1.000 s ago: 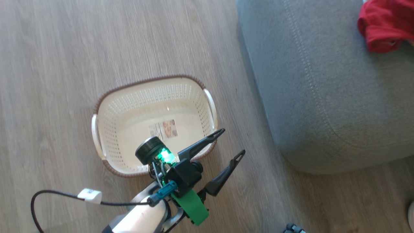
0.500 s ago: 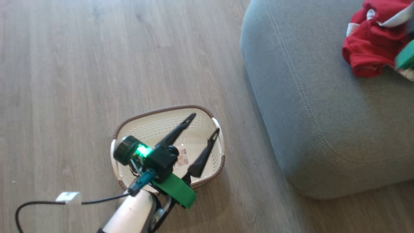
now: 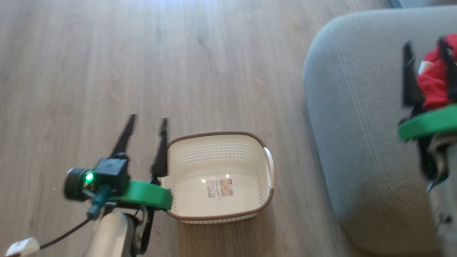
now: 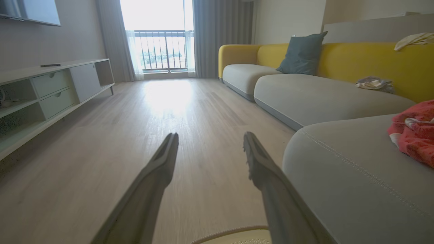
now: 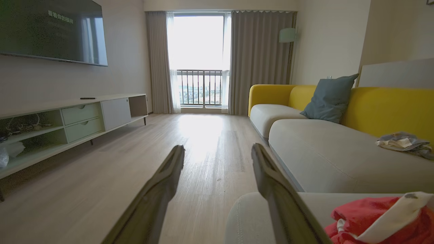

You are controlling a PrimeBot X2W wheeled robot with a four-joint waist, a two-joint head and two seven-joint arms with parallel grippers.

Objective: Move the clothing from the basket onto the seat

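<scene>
**Red clothing on the seat, both grippers spread wide**

The clothing, a red bundle with pale trim, lies on the grey seat near its rounded corner. The right gripper hangs beside it with its fingers far apart and nothing between them; in the head view its blurred fingers partly cover the bundle. A teal cushion leans on the yellow sofa back further along. The basket stands on the wooden floor just apart from the seat. Half a second ago the left gripper hung over the basket; now it is beside the left rim, jaws wide, holding nothing. Inside the basket only a label sticker lies on the cream bottom
</scene>
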